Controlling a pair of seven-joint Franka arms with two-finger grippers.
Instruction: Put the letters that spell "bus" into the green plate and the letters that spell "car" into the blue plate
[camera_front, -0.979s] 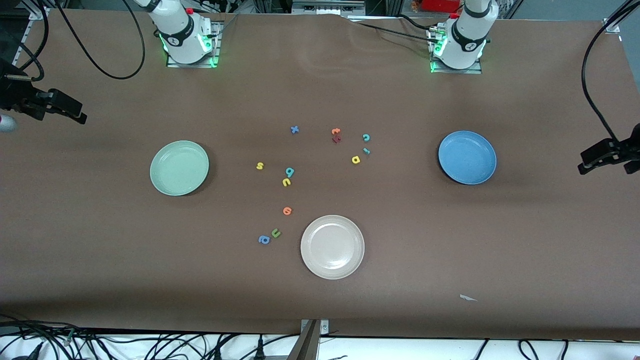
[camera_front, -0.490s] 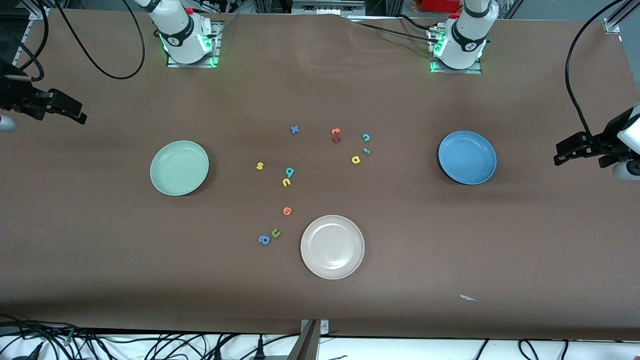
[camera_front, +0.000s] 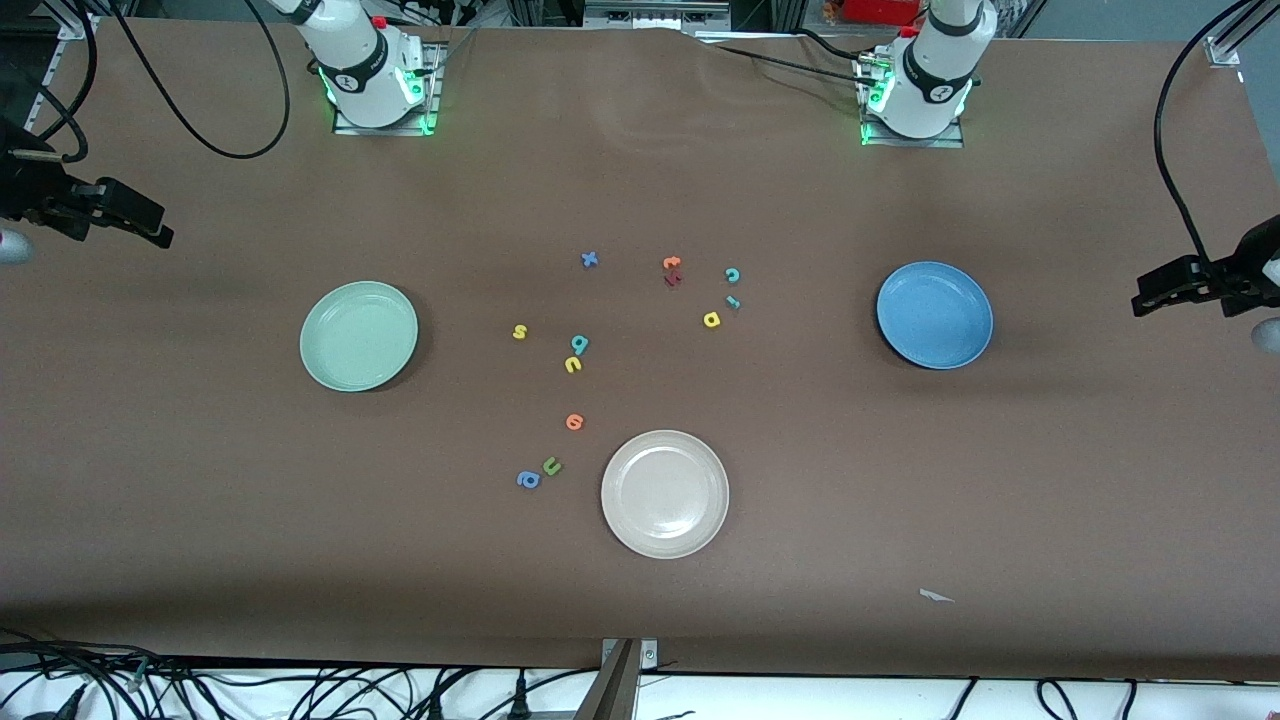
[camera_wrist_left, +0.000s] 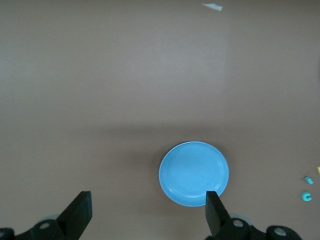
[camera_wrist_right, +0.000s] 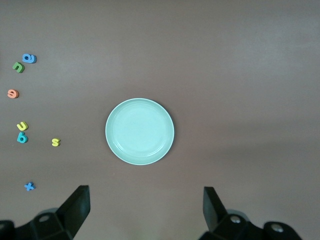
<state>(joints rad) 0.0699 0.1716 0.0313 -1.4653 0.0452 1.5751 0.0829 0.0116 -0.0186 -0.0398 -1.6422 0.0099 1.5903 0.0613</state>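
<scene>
The green plate (camera_front: 359, 336) lies toward the right arm's end of the table, and the blue plate (camera_front: 935, 315) toward the left arm's end. Between them lie the yellow s (camera_front: 519, 332), teal b (camera_front: 579, 344) and yellow u (camera_front: 572, 365), and closer to the blue plate the teal c (camera_front: 732, 275), teal r (camera_front: 733, 302) and yellow a (camera_front: 711, 320). My left gripper (camera_front: 1150, 297) hangs open over bare table between the blue plate (camera_wrist_left: 194, 173) and the table's end. My right gripper (camera_front: 150, 225) waits open, likewise outside the green plate (camera_wrist_right: 140, 131). Both hold nothing.
A cream-white plate (camera_front: 665, 493) sits nearer the front camera than the letters. Stray letters: a blue x (camera_front: 589, 260), orange and dark red ones (camera_front: 672, 270), an orange one (camera_front: 574, 422), a green u (camera_front: 551, 466) and a blue round letter (camera_front: 527, 480). A paper scrap (camera_front: 936, 597) lies near the front edge.
The left gripper swung in toward the blue plate, then drew back a little toward the table's end. The right arm, plates and letters have not moved.
</scene>
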